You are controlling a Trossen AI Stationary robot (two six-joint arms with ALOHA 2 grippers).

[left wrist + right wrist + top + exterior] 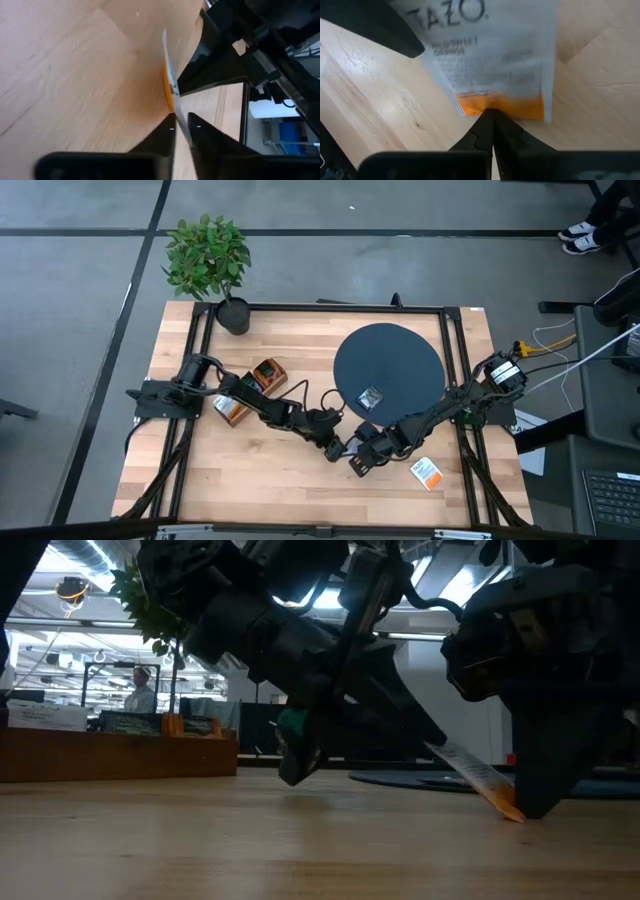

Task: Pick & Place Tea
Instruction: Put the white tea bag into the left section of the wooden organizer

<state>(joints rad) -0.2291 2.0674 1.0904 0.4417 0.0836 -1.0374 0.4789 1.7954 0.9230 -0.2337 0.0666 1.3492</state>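
Note:
A white tea sachet with an orange band (495,55) is held between both grippers over the table's near middle. In the low view the sachet (470,772) slants, its orange end lowest, close to the wood. My left gripper (335,448) reaches in from the table's left and is shut on the sachet. My right gripper (358,463) comes from the right and is shut on the orange end. A second white and orange sachet (427,472) lies flat near the right front. A dark sachet (371,397) lies on the dark round disc (400,350). My left gripper pinches the sachet's white part (179,112) between its two fingers, the sachet standing edge-on between them. The fingers come slanting down from the table's left. My right gripper pinches the edge of the orange band (492,106) between its shut fingertips (485,127), coming steeply from above on the right. The white part of the sachet slopes up away from this hold.
A brown box (268,375) and an orange pack (232,408) lie by the left arm. A potted plant (232,315) stands at the far left corner. Black rails (455,350) run along the table's sides. Bare wood (250,480) stretches along the near left.

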